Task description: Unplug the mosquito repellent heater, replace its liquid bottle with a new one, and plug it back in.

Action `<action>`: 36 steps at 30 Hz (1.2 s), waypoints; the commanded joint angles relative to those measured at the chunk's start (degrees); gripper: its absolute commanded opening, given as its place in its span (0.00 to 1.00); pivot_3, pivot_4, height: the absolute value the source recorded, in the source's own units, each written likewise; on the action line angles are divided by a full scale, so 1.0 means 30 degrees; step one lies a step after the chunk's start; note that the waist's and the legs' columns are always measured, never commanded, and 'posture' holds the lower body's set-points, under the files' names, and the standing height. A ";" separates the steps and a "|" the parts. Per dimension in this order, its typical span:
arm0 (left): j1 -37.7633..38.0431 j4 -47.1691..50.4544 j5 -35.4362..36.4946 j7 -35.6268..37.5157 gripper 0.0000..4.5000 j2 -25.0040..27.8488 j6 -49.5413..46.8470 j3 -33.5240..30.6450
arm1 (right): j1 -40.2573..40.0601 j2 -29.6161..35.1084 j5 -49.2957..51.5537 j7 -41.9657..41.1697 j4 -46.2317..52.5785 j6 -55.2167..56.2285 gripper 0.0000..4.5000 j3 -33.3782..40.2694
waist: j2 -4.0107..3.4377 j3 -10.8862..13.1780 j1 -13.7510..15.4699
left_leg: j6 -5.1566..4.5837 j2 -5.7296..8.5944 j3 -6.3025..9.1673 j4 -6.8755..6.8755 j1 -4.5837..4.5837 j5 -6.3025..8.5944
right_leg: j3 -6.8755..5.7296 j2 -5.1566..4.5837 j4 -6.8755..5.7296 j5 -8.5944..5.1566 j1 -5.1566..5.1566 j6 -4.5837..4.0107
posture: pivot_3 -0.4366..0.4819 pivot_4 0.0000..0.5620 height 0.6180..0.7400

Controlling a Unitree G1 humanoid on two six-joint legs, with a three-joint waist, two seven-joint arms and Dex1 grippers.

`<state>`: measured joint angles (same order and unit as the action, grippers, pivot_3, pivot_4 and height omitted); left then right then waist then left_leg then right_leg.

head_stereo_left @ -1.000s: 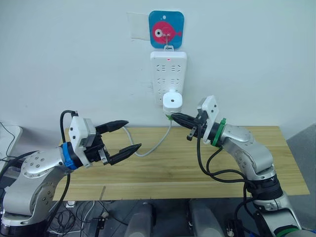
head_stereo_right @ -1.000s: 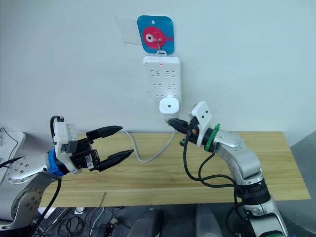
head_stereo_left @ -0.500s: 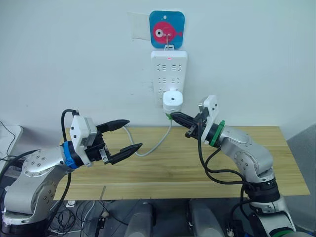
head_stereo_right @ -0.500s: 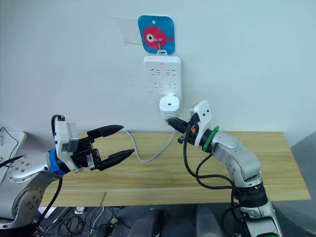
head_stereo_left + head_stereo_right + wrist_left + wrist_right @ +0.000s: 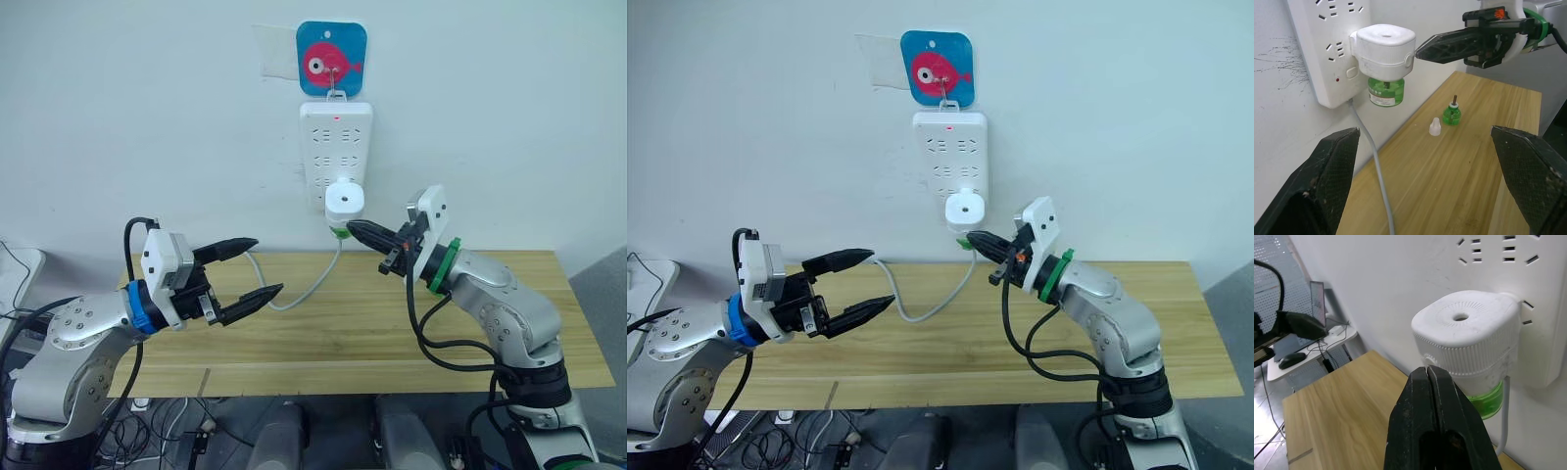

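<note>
Right gripper (image 5: pixel 355 228) is raised off the desk, forearm angled up toward the wall, jaws pressed together with nothing between them. Its tip sits just beside the small white rounded plastic mosquito repellent heater (image 5: pixel 344 200), at about the heater's 4 o'clock, level with the heater's white body, above the green liquid bottle (image 5: pixel 1386 91) screwed in under it. From my feed I can't tell if the tip is touching the heater or just short of it.

Heater is plugged into the bottom sockets of the tall white multi-socket power strip (image 5: pixel 334 147), which hangs on the wall from a blue square hook plate with a pink fish (image 5: pixel 331 59). The strip's grey cable (image 5: pixel 309 284) drops from its lower edge and curves across the back of the desk toward 8 o'clock.

Left gripper (image 5: pixel 249 269) is held out level over the left part of the light wooden desk (image 5: pixel 323 343), jaws wide apart and empty, pointing toward the wall area below the strip and well apart from the heater.

In the left wrist view, a spare small green bottle with a dark wick (image 5: pixel 1451 114) stands upright on the desk near the wall, a small white cap (image 5: pixel 1435 127) just beside it. Open desk surface around both; front half of the desk is bare wood.
</note>
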<state>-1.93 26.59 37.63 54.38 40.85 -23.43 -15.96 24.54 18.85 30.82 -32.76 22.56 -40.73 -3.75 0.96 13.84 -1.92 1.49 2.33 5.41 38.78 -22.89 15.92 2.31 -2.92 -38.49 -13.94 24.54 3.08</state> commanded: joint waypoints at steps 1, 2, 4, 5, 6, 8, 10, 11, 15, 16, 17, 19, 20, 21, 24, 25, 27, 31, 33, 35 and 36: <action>-0.0161 0.0243 0.0140 -0.0027 1.00 0.0098 0.0338 -0.0183 | -0.0067 0.0110 0.0349 -0.0340 0.0981 0.0288 0.01 -0.0152 | 0.0000 0.0000 0.0000 | 0.0000 0.0000 0.0001 0.0000 0.0000 0.0000 | 0.0001 0.0000 0.0000 -0.0001 0.0000 -0.0001 | 0.47 0.41 1.00; -0.0164 0.0239 0.0135 -0.0034 1.00 0.0098 0.0340 -0.0187 | -0.0068 0.0108 0.0329 -0.0326 0.0992 0.0323 0.01 -0.0159 | 0.0000 0.0000 0.0000 | 0.0000 0.0000 0.0001 -0.0001 0.0000 0.0000 | 0.0001 0.0000 0.0000 -0.0001 0.0000 -0.0001 | 0.47 0.41 1.00; -0.0165 0.0244 0.0119 -0.0045 1.00 0.0094 0.0345 -0.0175 | -0.0075 0.0104 0.0281 -0.0320 0.1015 0.0410 0.01 -0.0183 | 0.0000 0.0000 0.0000 | 0.0000 0.0000 0.0001 -0.0001 0.0000 0.0000 | 0.0001 0.0000 0.0000 -0.0001 0.0000 -0.0002 | 0.47 0.41 1.00; -0.0170 0.0255 0.0108 -0.0063 1.00 0.0082 0.0341 -0.0151 | -0.0039 0.0087 0.0216 -0.0293 0.0994 0.0440 0.01 -0.0220 | 0.0001 0.0000 0.0001 | 0.0000 0.0000 0.0002 -0.0001 0.0000 0.0000 | 0.0000 0.0001 0.0000 -0.0002 0.0000 -0.0003 | 0.47 0.41 1.00; -0.0173 0.0263 0.0100 -0.0075 1.00 0.0074 0.0340 -0.0133 | -0.0012 0.0077 0.0168 -0.0280 0.0978 0.0462 0.01 -0.0249 | 0.0000 0.0000 0.0001 | 0.0000 0.0000 0.0004 -0.0001 0.0000 0.0000 | -0.0001 0.0001 0.0000 -0.0002 0.0000 -0.0004 | 0.47 0.41 1.00; -0.0194 0.0243 0.0093 -0.0082 1.00 0.0071 0.0340 -0.0122 | 0.0093 0.0008 -0.0012 -0.0214 0.0896 0.0547 0.01 -0.0401 | 0.0001 0.0000 0.0001 | 0.0000 0.0000 0.0005 -0.0002 -0.0001 0.0000 | -0.0002 0.0001 0.0001 -0.0003 0.0000 -0.0005 | 0.48 0.41 1.00; -0.0226 0.0208 0.0097 -0.0084 1.00 0.0075 0.0333 -0.0124 | 0.0216 -0.0135 -0.0411 -0.0063 0.0714 0.0848 0.01 -0.0649 | 0.0001 0.0001 0.0001 | 0.0000 0.0000 0.0007 -0.0003 0.0000 0.0000 | -0.0003 0.0001 0.0001 -0.0004 0.0000 -0.0006 | 0.48 0.41 1.00; -0.0210 0.0225 0.0095 -0.0083 1.00 0.0075 0.0334 -0.0121 | 0.0257 -0.0240 -0.0588 0.0034 0.0601 0.0991 0.01 -0.0773 | 0.0001 0.0001 0.0003 | 0.0000 0.0000 0.0007 -0.0003 0.0000 0.0000 | -0.0003 0.0001 0.0001 -0.0004 0.0000 -0.0006 | 0.48 0.41 1.00; -0.0206 0.0248 0.0097 -0.0096 1.00 0.0072 0.0312 -0.0109 | 0.0404 -0.0571 -0.0984 0.0313 0.0253 0.1367 0.01 -0.0902 | 0.0001 0.0001 0.0004 | 0.0001 0.0000 0.0009 -0.0003 0.0000 0.0000 | -0.0005 0.0001 0.0002 -0.0005 0.0000 -0.0007 | 0.48 0.41 1.00; -0.0215 0.0249 0.0093 -0.0110 1.00 0.0071 0.0306 -0.0108 | 0.0474 -0.0660 -0.1063 0.0417 0.0165 0.1402 0.01 -0.0863 | 0.0001 0.0001 0.0004 | 0.0001 0.0001 0.0009 -0.0004 -0.0001 0.0000 | -0.0004 0.0001 0.0003 -0.0005 0.0000 -0.0007 | 0.48 0.41 1.00; -0.0206 0.0255 0.0092 -0.0113 1.00 0.0073 0.0306 -0.0116 | 0.0533 -0.0704 -0.1125 0.0466 0.0102 0.1455 0.01 -0.0854 | 0.0001 0.0001 0.0005 | 0.0001 0.0001 0.0009 -0.0004 -0.0001 0.0000 | -0.0004 0.0000 0.0005 -0.0005 -0.0001 -0.0008 | 0.48 0.41 1.00; -0.0199 0.0273 0.0089 -0.0131 1.00 0.0067 0.0305 -0.0109 | 0.0612 -0.0743 -0.1229 0.0552 0.0005 0.1488 0.01 -0.0832 | 0.0001 0.0001 0.0005 | 0.0001 0.0000 0.0010 -0.0004 0.0000 0.0000 | -0.0004 0.0001 0.0004 -0.0005 -0.0001 -0.0008 | 0.48 0.41 1.00; -0.0201 0.0282 0.0086 -0.0141 1.00 0.0062 0.0307 -0.0103 | 0.0628 -0.0736 -0.1264 0.0598 -0.0015 0.1462 0.01 -0.0842 | 0.0001 0.0001 0.0007 | 0.0001 0.0000 0.0015 -0.0004 0.0001 0.0000 | -0.0008 0.0001 0.0004 -0.0005 -0.0001 -0.0008 | 0.48 0.41 1.00; -0.0213 0.0284 0.0081 -0.0156 1.00 0.0054 0.0307 -0.0090 | 0.0646 -0.0740 -0.1294 0.0665 -0.0043 0.1446 0.01 -0.0846 | 0.0001 0.0001 0.0006 | 0.0002 -0.0001 0.0020 -0.0005 0.0000 0.0000 | -0.0012 0.0000 0.0006 -0.0006 -0.0002 -0.0010 | 0.48 0.41 1.00; -0.0214 0.0293 0.0072 -0.0183 1.00 0.0032 0.0323 -0.0070 | 0.0682 -0.0795 -0.1383 0.0863 -0.0088 0.1406 0.01 -0.0861 | 0.0001 0.0001 0.0006 | 0.0001 0.0000 0.0018 -0.0007 -0.0001 0.0000 | -0.0010 0.0001 0.0012 -0.0007 -0.0003 -0.0011 | 0.48 0.41 1.00; -0.0187 0.0283 0.0058 -0.0173 1.00 0.0027 0.0349 -0.0076 | 0.0724 -0.0813 -0.1476 0.0930 -0.0111 0.1419 0.01 -0.0911 | 0.0000 0.0001 0.0007 | 0.0001 0.0000 0.0018 -0.0008 -0.0001 0.0000 | -0.0010 0.0001 0.0012 -0.0006 -0.0004 -0.0011 | 0.48 0.41 1.00; -0.0177 0.0262 0.0037 -0.0177 1.00 0.0019 0.0374 -0.0080 | 0.0781 -0.0843 -0.1614 0.0996 -0.0141 0.1453 0.01 -0.0991 | 0.0000 0.0001 0.0007 | 0.0001 -0.0001 0.0020 -0.0009 0.0001 0.0000 | -0.0013 0.0001 0.0010 -0.0007 -0.0004 -0.0012 | 0.48 0.41 1.00; -0.0168 0.0244 0.0019 -0.0174 1.00 0.0016 0.0402 -0.0094 | 0.0724 -0.0859 -0.1756 0.0882 -0.0059 0.1530 0.01 -0.1130 | 0.0000 0.0001 0.0007 | 0.0002 0.0000 0.0019 -0.0009 0.0003 -0.0001 | -0.0011 0.0001 0.0011 -0.0007 -0.0008 -0.0012 | 0.49 0.41 1.00; -0.0147 0.0233 0.0019 -0.0154 1.00 0.0038 0.0408 -0.0123 | 0.0675 -0.0842 -0.1742 0.0833 -0.0003 0.1497 0.01 -0.1172 | 0.0000 0.0001 0.0006 | 0.0002 -0.0001 0.0020 -0.0009 0.0004 -0.0001 | -0.0012 0.0001 0.0011 -0.0007 -0.0009 -0.0012 | 0.49 0.41 1.00; -0.0150 0.0234 0.0023 -0.0144 1.00 0.0056 0.0402 -0.0134 | 0.0638 -0.0796 -0.1667 0.0703 0.0049 0.1460 0.01 -0.1233 | 0.0000 0.0001 0.0005 | 0.0002 -0.0001 0.0020 -0.0009 0.0004 -0.0001 | -0.0013 0.0001 0.0012 -0.0008 -0.0009 -0.0013 | 0.49 0.41 1.00; -0.0141 0.0229 0.0028 -0.0131 1.00 0.0058 0.0410 -0.0147 | 0.0616 -0.0783 -0.1626 0.0654 0.0074 0.1439 0.01 -0.1268 | 0.0000 0.0001 0.0006 | 0.0001 -0.0001 0.0022 -0.0009 0.0003 0.0000 | -0.0013 0.0001 0.0012 -0.0008 -0.0009 -0.0013 | 0.49 0.41 1.00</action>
<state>-2.25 26.56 37.57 54.13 40.84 -23.34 -15.95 25.89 16.56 25.83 -30.39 21.13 -37.26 -7.64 0.96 13.84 -1.90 1.50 2.33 5.48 38.75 -22.88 15.92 2.27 -2.91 -38.45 -13.97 24.51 3.04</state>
